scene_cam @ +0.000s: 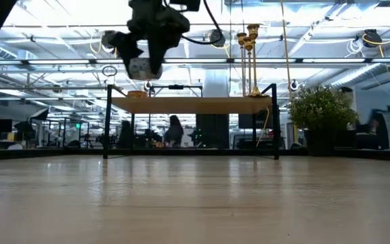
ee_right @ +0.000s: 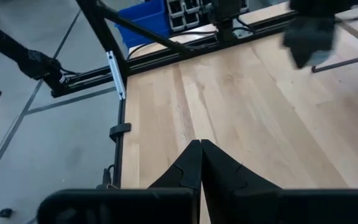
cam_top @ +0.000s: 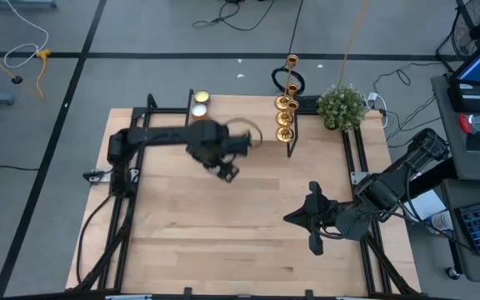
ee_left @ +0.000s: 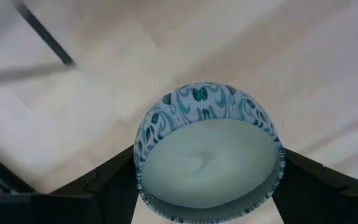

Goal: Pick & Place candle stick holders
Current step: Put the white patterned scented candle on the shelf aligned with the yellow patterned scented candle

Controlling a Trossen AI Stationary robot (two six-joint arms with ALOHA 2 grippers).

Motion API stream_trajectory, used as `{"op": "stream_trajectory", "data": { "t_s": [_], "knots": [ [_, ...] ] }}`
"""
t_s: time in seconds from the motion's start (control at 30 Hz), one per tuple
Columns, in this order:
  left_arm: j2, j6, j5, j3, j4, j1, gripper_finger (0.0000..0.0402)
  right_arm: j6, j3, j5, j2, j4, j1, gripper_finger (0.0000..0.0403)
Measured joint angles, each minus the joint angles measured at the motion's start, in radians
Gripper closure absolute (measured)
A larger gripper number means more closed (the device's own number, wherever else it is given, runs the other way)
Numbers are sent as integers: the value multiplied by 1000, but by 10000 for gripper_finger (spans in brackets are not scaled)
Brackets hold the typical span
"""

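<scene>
The gold candlestick holders (cam_top: 286, 108) stand on their bases at the table's far edge, right of the middle; in the low view (scene_cam: 250, 41) they rise tall and slim. No gripper touches them. My left gripper (cam_top: 227, 171) is high above the table's middle (scene_cam: 141, 68), left of the holders. It holds a round candle tin (ee_left: 207, 162) with a blue-green pattern and pale greenish wax. My right gripper (cam_top: 294, 218) is shut and empty high over the table's near right part, as the right wrist view (ee_right: 201, 149) shows. My left gripper pinches the candle tin between its two fingers, one on each opposite side of the round patterned wall (ee_left: 140, 163). The fingers point down from above. The tin is lifted clear of the table, its open top with the wax facing the wrist camera.
Two round disc candles (cam_top: 199, 103) lie at the table's far edge, left of the holders. A potted green plant (cam_top: 342, 107) stands at the far right corner. A black frame (cam_top: 132, 158) runs along the table's sides. The wooden tabletop (cam_top: 248, 250) lies between the arms.
</scene>
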Motion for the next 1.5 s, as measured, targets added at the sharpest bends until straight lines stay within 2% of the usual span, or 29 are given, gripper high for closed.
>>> {"op": "stream_trajectory", "data": {
  "t_s": [0.23,0.47,0.73,0.97,1.07,1.3,1.5],
  "knots": [
    [0,140,-32,72,0,186,108,46,0,51,0,0,-11,403],
    [0,224,-40,105,0,311,108,77,0,77,0,1,-11,403],
    [0,344,-31,105,-1,331,108,80,0,83,0,8,-11,403],
    [0,572,-43,105,0,326,108,88,0,106,0,23,-11,403],
    [0,524,-34,105,1,331,108,88,0,132,0,29,-11,403],
    [0,231,-71,105,0,340,108,80,0,152,0,45,-23,403],
    [0,123,-62,105,1,380,108,56,0,124,-2,56,-24,403]
  ]
}}
